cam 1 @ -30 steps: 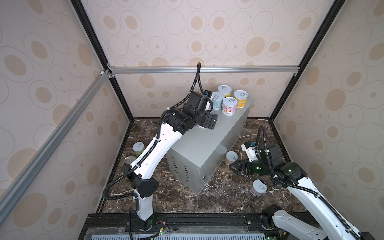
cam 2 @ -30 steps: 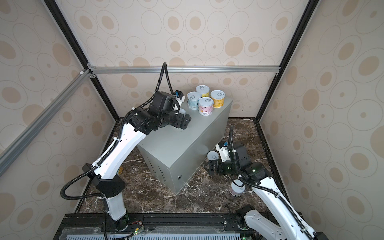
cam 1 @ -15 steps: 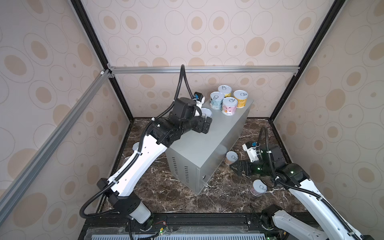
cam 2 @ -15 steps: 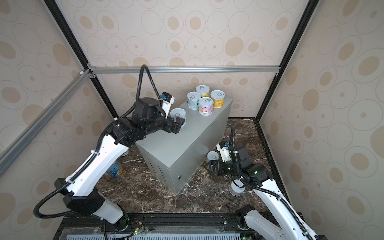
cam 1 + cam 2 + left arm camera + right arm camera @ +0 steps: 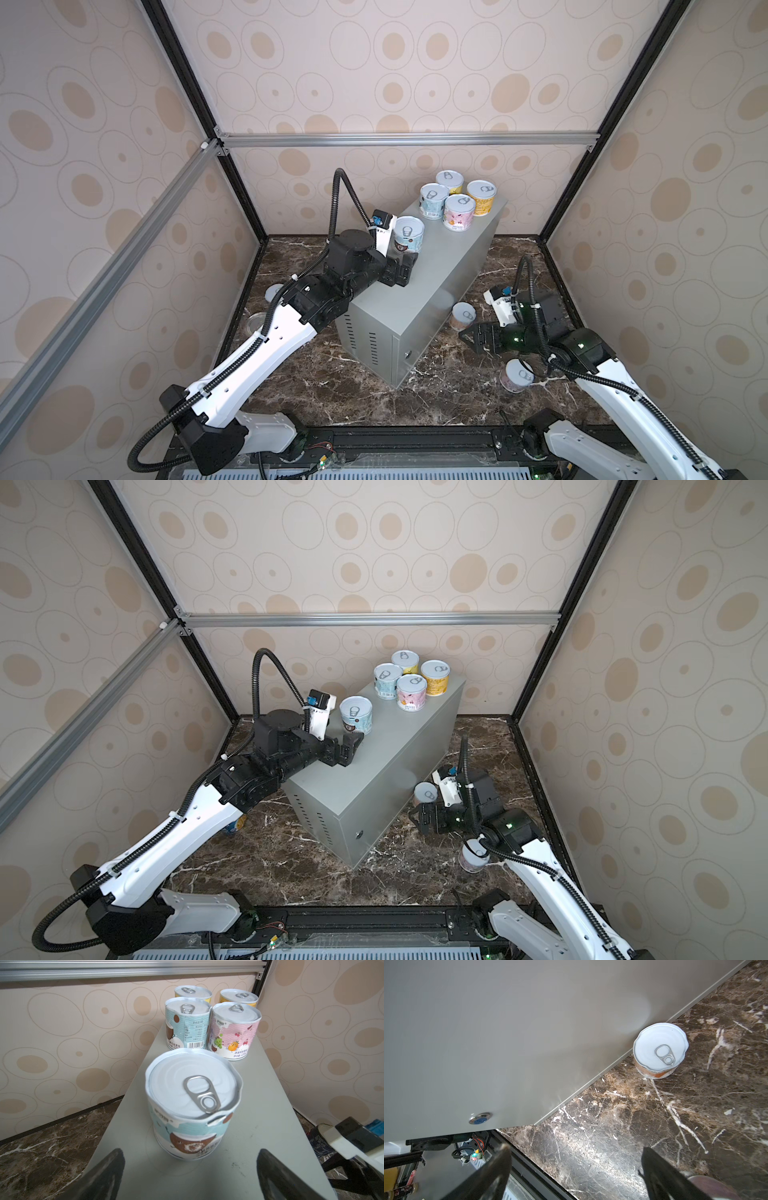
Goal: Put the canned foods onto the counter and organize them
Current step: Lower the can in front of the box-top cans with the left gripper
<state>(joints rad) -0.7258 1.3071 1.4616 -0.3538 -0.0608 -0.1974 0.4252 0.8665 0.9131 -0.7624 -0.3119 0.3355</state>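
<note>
Canned foods (image 5: pixel 459 212) on the counter (image 5: pixel 436 270) now number five; left gripper (image 5: pixel 190 1152) has released the newest can (image 5: pixel 193 1103), spread wide; right gripper (image 5: pixel 576 1148) likewise open, empty.

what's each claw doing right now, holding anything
left claw: open, empty, blue can right in front of it
right claw: open, holding nothing

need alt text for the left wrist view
A blue coconut-label can stands upright on the grey counter, just ahead of the open left tool. Beyond it four more cans cluster two by two.
</note>
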